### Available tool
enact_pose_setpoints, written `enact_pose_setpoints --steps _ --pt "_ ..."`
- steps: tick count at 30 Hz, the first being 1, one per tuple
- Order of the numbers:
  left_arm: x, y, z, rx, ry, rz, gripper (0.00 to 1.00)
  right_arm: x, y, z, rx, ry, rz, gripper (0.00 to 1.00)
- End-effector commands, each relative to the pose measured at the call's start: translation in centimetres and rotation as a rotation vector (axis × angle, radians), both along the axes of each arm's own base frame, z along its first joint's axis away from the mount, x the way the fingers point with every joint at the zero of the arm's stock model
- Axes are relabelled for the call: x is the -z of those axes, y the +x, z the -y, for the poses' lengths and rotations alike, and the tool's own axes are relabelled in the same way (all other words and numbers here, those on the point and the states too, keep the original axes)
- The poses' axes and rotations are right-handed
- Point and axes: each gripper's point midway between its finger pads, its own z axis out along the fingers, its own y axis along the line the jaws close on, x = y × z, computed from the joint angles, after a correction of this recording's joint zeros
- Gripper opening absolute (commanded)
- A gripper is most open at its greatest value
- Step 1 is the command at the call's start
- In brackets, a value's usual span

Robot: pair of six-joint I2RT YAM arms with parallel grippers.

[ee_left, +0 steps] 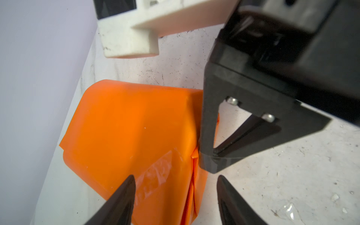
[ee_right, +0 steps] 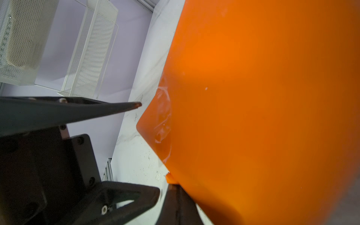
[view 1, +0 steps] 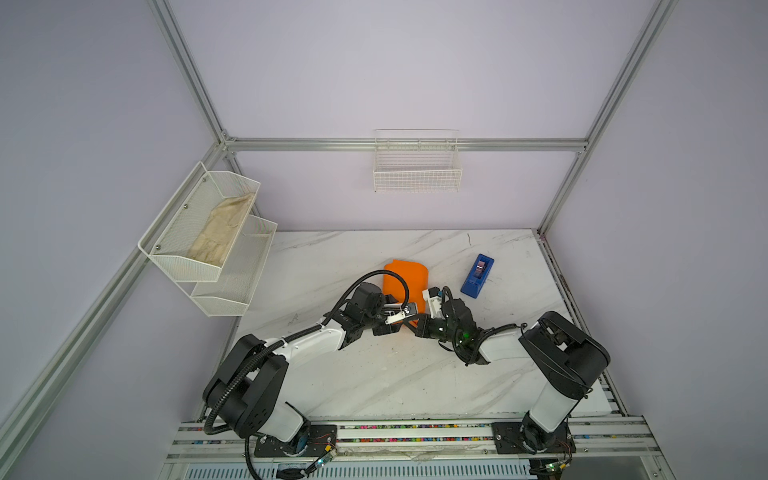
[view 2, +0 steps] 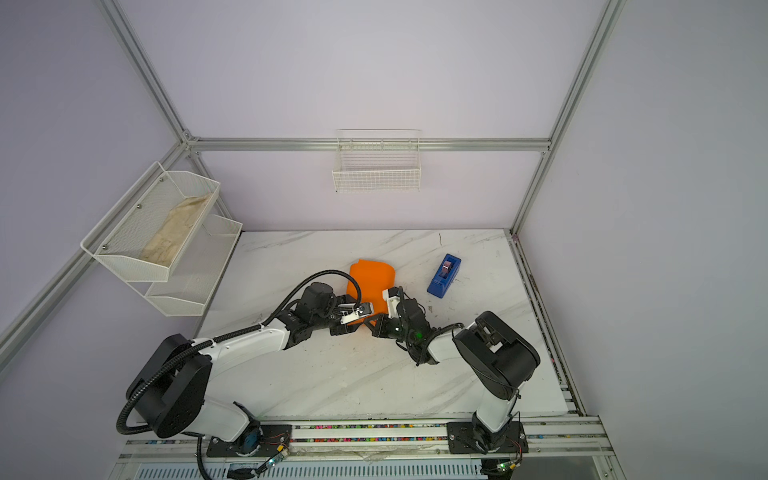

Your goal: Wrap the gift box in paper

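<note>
Paper [ee_left: 126, 126] taped [ee_left: 155, 173] shut; end folding probably in hand. Left tool [ee_left: 175, 176] open over seam; right tool [ee_left: 211, 155] closed against end flap [ee_left: 194, 185]. Next: crease flat, tape.

Orange paper [view 1: 405, 282] [view 2: 372, 282] lies folded into a smooth, rounded bundle on the white marble table [view 1: 374, 374], just past its centre toward 12 o'clock in both top views. Its long axis runs from 12 to 6 o'clock. One wrinkled patch of clear tape [ee_left: 155, 171] [ee_right: 163, 116] sits on a pointed flap, beside sharp creases. The gift box cannot be seen in any view.
</note>
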Motion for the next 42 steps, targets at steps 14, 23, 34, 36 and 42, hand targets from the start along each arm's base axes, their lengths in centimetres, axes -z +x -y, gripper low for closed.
enact_pose_setpoints --steps 14,23,34,36,42 --pt "-1.9 2.8 1.3 0.025 0.001 0.112 0.7 -1.2 0.6 -0.5 0.0 0.029 0.017 0.0" --pt "-5.4 3.9 1.5 -0.036 -0.088 0.183 0.7 -1.0 0.5 -0.4 0.0 0.027 0.014 0.0" --pt "-9.5 4.3 0.0 -0.108 -0.192 0.253 0.7 -0.8 0.5 -0.3 0.002 0.026 0.009 0.0" --pt "-9.9 4.5 -0.3 -0.121 -0.21 0.255 0.7 -0.8 0.5 -0.3 0.002 0.024 0.008 0.0" --pt "-12.2 4.9 -1.2 -0.167 -0.258 0.28 0.7 -0.7 0.5 -0.3 0.002 0.024 0.006 0.0"
